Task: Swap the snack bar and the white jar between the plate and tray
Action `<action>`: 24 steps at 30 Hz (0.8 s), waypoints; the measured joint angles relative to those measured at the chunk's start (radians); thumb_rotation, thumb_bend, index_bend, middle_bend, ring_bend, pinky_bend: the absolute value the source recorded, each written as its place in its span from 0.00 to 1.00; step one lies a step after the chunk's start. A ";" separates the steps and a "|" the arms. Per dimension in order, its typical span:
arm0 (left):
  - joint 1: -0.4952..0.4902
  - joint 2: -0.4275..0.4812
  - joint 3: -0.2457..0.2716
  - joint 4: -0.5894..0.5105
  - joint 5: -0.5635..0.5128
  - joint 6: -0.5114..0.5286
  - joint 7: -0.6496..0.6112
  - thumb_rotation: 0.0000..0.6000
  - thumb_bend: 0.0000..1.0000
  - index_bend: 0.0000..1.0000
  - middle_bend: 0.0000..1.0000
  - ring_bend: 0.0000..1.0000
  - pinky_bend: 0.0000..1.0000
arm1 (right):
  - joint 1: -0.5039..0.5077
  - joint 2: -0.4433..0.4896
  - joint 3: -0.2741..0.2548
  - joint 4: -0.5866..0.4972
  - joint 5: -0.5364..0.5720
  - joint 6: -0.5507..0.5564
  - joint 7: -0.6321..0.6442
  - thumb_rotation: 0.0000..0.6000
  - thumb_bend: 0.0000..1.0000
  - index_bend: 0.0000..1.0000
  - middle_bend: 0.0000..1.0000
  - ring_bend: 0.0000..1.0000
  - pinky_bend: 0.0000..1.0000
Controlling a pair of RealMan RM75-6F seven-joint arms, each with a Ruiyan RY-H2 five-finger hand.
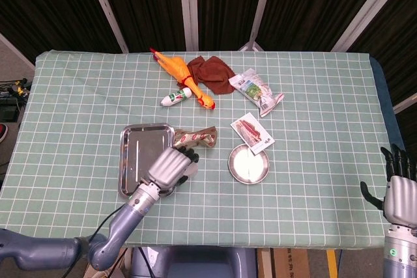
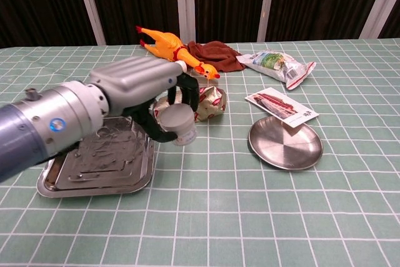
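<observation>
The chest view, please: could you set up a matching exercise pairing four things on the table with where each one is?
Things:
1. white jar
2. tray
3. snack bar
4. rubber chicken

Places:
A. leaning on the plate's far rim
B. held in the left hand, above the table
C. beside the brown cloth
D. flat on the table, holding nothing

Pairs: 1-B, 2-D, 3-A, 4-C

No text could be made out anywhere. The snack bar point(image 2: 280, 107) showed a red picture and small dark marks near one corner, too tiny to read. The green-and-white tube point(image 2: 164, 71) had a red mark, unreadable. The crumpled wrapper point(image 2: 203, 104) carried repeated red logos, blurred. The packet point(image 2: 278, 65) bore green printing, illegible. A blue round sticker sat on the left arm point(image 2: 57, 124), unreadable.
</observation>
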 measured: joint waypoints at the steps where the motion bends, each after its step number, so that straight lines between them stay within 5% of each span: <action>1: -0.008 -0.021 -0.004 0.014 -0.008 -0.001 0.010 1.00 0.48 0.46 0.35 0.36 0.59 | -0.001 0.002 0.001 0.000 0.001 -0.001 0.003 1.00 0.30 0.15 0.07 0.04 0.00; 12: -0.066 -0.193 -0.017 0.202 -0.045 -0.002 0.045 1.00 0.47 0.46 0.30 0.31 0.57 | -0.009 0.019 0.005 -0.008 0.005 -0.001 0.027 1.00 0.30 0.15 0.07 0.04 0.00; 24: -0.069 -0.206 -0.027 0.212 -0.090 0.001 0.065 1.00 0.35 0.39 0.11 0.10 0.41 | -0.008 0.023 0.000 -0.011 0.006 -0.014 0.019 1.00 0.30 0.15 0.07 0.04 0.00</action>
